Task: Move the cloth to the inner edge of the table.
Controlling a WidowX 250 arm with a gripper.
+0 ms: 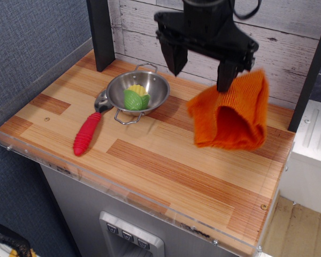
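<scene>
A black robot gripper (199, 67) hangs over the back right part of the rectangular tabletop of light and reddish-brown striped wood planks (166, 160), its two fingers spread wide apart; the right-hand finger (226, 75) in the picture meets the top edge of the bright orange knitted cloth with ribbed texture (230, 113), while the other finger stands clear of it, so whether the cloth is truly pinched or only caught on that one finger cannot be told; the cloth hangs down from that finger in a loose, bulging fold, its upper part raised off the wood and its lower edge low over the planks near the right side, and contact with the surface there cannot be made out; a clear acrylic rim (123, 193) runs along the near edge of the tabletop; well to the left of the cloth stands a round steel bowl with wire handles (139, 92), holding a yellow and green toy vegetable (135, 98); just beside the bowl on its left lies a spoon with a ribbed red handle (88, 133), its metal head touching or tucked under the bowl's rim; behind the tabletop rises a whitewashed plank wall (144, 32), with a dark upright post (100, 33) at its left.
</scene>
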